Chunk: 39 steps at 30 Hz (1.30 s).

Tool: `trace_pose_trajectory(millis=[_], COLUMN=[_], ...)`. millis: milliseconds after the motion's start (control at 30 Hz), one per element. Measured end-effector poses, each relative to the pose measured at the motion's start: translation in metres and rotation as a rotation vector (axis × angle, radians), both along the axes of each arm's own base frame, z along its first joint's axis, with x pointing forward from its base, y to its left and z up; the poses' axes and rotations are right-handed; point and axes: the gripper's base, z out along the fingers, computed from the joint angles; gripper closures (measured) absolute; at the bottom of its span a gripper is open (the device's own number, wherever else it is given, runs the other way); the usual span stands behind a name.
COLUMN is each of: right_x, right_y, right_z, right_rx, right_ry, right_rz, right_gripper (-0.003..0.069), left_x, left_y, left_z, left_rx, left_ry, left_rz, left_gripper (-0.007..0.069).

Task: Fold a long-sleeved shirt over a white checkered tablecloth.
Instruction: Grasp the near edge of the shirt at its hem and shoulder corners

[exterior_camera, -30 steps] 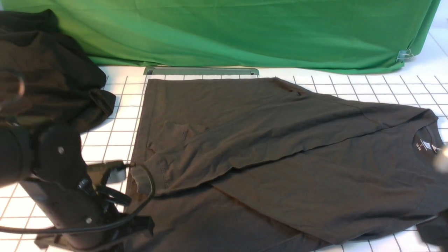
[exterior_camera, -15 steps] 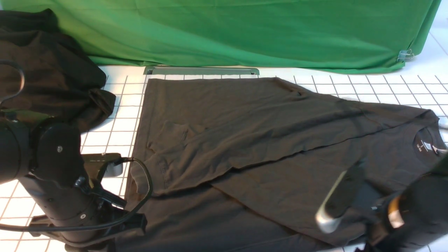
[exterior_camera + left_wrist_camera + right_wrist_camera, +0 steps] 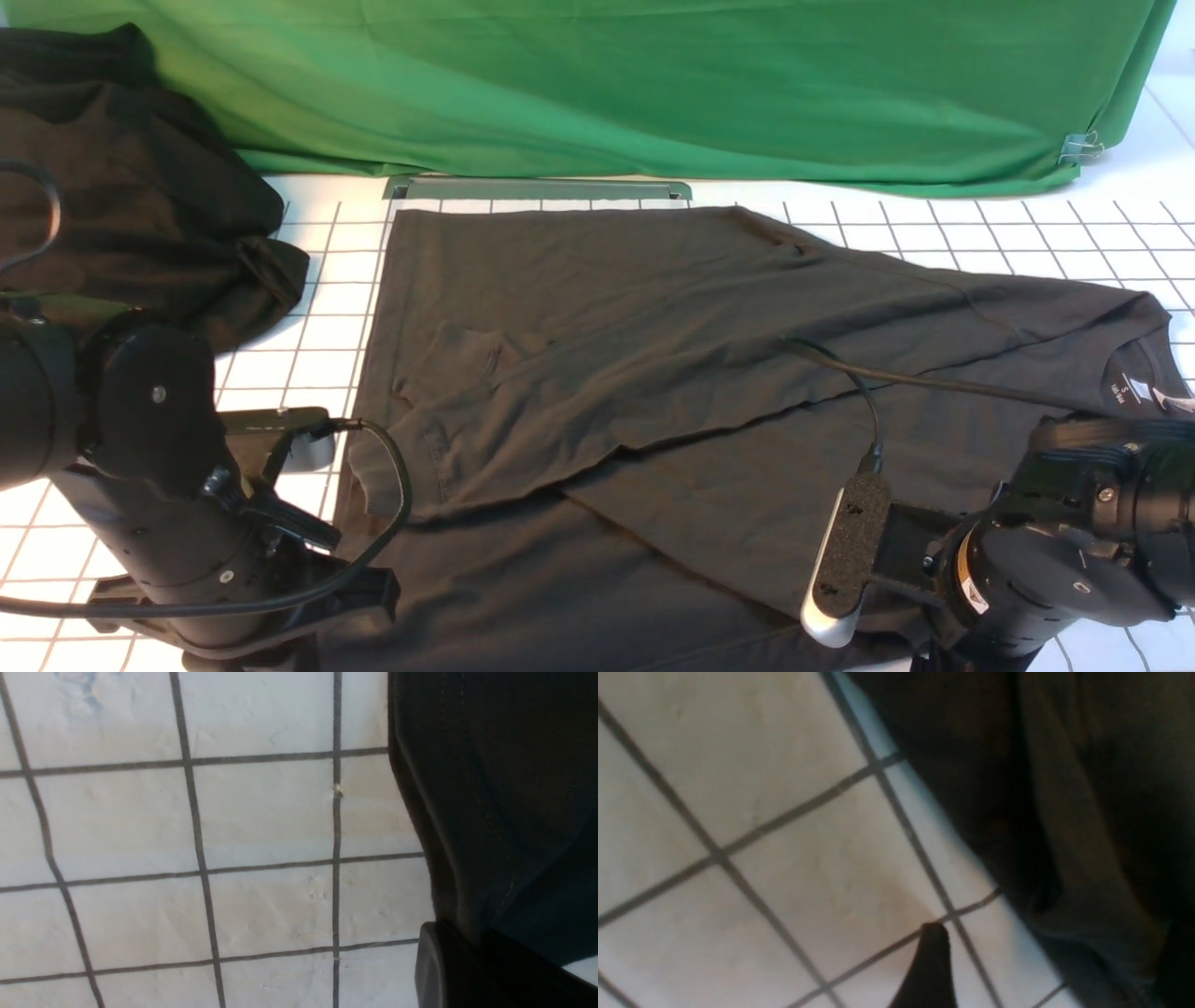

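Front view, large dark charcoal-grey long-sleeved cotton shirt (image 3: 700, 373) spread across frame centre on thin-lined white checkered tablecloth (image 3: 308, 364), left gripper (image 3: 476, 938) pinched closed on shirt edge, lower left, right gripper (image 3: 1045, 970) spread wide, empty, lower right.

The long-sleeved shirt (image 3: 709, 280), dark charcoal grey, is spread flat on the white checkered tablecloth (image 3: 322, 280), with the crew neck turned to the right and the hem to the left. A small neck label (image 3: 1117, 389) is seen inside the collar. One sleeve (image 3: 607, 392) is laid slantwise across the body, its cuff (image 3: 373, 481) near the hem. The cloth, white and ruled with thin dark lines into small squares, is left bare around the shirt's left, far and right edges.
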Motion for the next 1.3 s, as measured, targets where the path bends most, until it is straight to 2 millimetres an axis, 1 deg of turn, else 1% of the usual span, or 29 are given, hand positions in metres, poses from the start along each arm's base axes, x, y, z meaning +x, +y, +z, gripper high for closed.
trace_pose_trajectory(millis=[167,433,533,667,800,867,1000,1033,1067,1100,1200,1300], right_x=[0.002,0.009,0.01,0.011,0.013,0.013,0.014,0.014,0.014,0.015,0.015,0.014], right_y=[0.0,0.003,0.004,0.005,0.006,0.007,0.008,0.008,0.008,0.008,0.008,0.008], right_z=[0.001,0.012,0.01,-0.001,-0.002,-0.002,-0.003,-0.004,-0.004,-0.005,-0.005,0.001], right_rx=[-0.015,-0.029,-0.026,-0.054,-0.056,-0.054,-0.047,-0.046,-0.046,-0.044,-0.046,-0.046], right_ry=[-0.01,-0.023,-0.023,0.011,0.013,0.012,0.011,0.011,0.012,0.009,0.007,0.016], right_rz=[0.014,0.002,0.004,0.008,0.011,0.012,0.014,0.015,0.015,0.018,0.017,-0.008], right_gripper=[0.0074,0.0074,0.0074,0.0074,0.0076,0.0092,0.0273,0.0345,0.0358,0.0446,0.0597,0.0615], left_x=[0.0,0.0,0.0,0.0,0.0,0.0,0.0,0.0,0.0,0.0,0.0,0.001], left_y=[0.0,0.0,0.0,0.0,-0.001,-0.001,-0.001,-0.001,-0.001,-0.001,-0.001,-0.001], left_z=[0.0,0.0,0.0,0.0,0.0,0.0,0.0,0.0,0.0,0.0,0.002,0.013], left_rx=[-0.001,-0.002,-0.003,-0.004,-0.007,-0.008,-0.009,-0.009,-0.009,-0.009,-0.012,-0.016], left_ry=[0.0,0.0,0.001,0.001,0.001,0.002,0.002,0.002,0.002,0.002,-0.001,-0.02], left_rz=[-0.001,-0.002,-0.002,0.0,0.001,0.002,0.003,0.003,0.003,0.003,0.003,-0.004], left_gripper=[0.0606,0.0606,0.0606,0.0606,0.0606,0.0606,0.0606,0.0606,0.0606,0.0606,0.0606,0.0606])
